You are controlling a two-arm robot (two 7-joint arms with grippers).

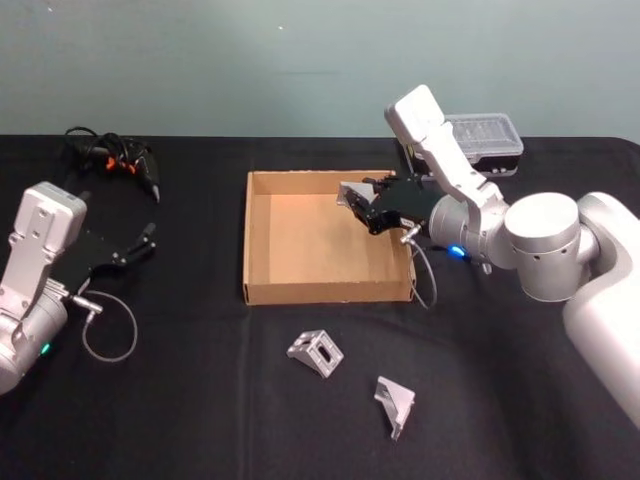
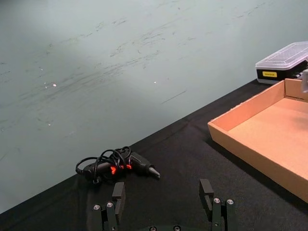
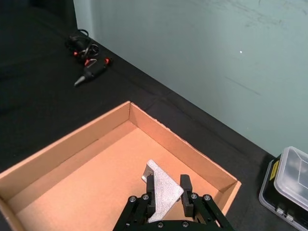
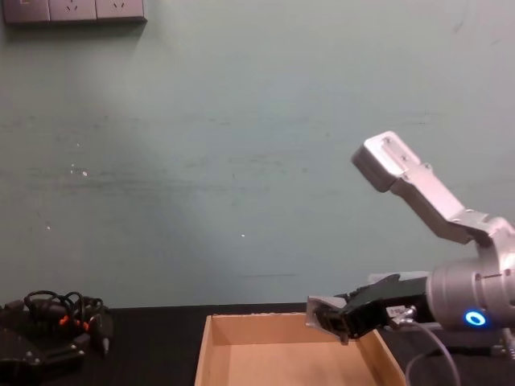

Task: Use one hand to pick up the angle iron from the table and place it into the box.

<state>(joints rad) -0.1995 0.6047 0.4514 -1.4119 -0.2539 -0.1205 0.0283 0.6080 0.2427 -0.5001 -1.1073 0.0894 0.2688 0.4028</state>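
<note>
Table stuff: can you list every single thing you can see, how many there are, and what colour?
table: one, black, under everything.
box: one, tan cardboard, no lid, middle of the table.
angle irons: three, silver; one held over the box, two lying on the table in front of the box.
plastic case: one, black with a clear lid, far right, behind the box.
corded tool: one, black with orange marks, cable coiled on it, far left of the table.
left gripper: one, black, open, holding nothing, over the table's left side.
right gripper: one, black, shut on an angle iron, above the box.
</note>
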